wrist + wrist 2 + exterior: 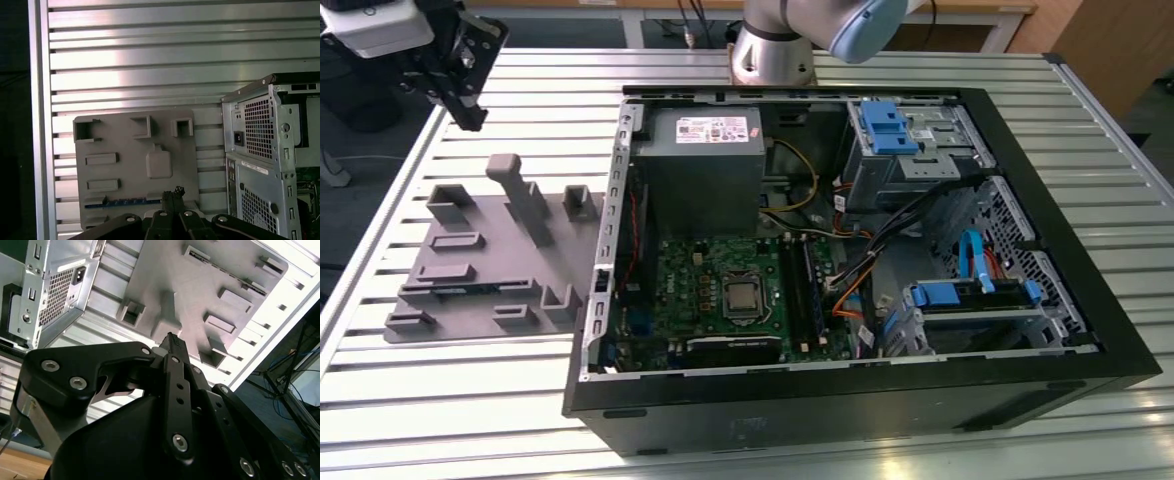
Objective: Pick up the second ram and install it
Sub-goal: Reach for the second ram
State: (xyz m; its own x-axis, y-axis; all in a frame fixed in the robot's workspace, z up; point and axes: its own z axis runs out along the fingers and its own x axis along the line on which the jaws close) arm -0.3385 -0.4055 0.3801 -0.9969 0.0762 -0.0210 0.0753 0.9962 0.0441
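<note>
Exterior view: we see black two-finger gripper [471, 118] high above grey moulded plastic tray [454, 312], beside open black computer case [854, 400].

Second wrist view: gripper fingertips meet, nothing between.

First wrist view: second ram, long blue-green circuit-board stick [122, 202], lies in tray's edge slot. For clean pick, we judge fingers should spread, square to stick, grip mid-length.

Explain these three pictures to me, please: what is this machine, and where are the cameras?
It is one robot arm with a two-fingered hand. One camera watches from outside; two ride near the wrist, looking past the hand. On the slatted metal table lie an open computer case and a grey tray. In the first wrist view a blue-green ram stick lies in the tray. The hand hangs in the air near the tray, shut, holding nothing.
</note>
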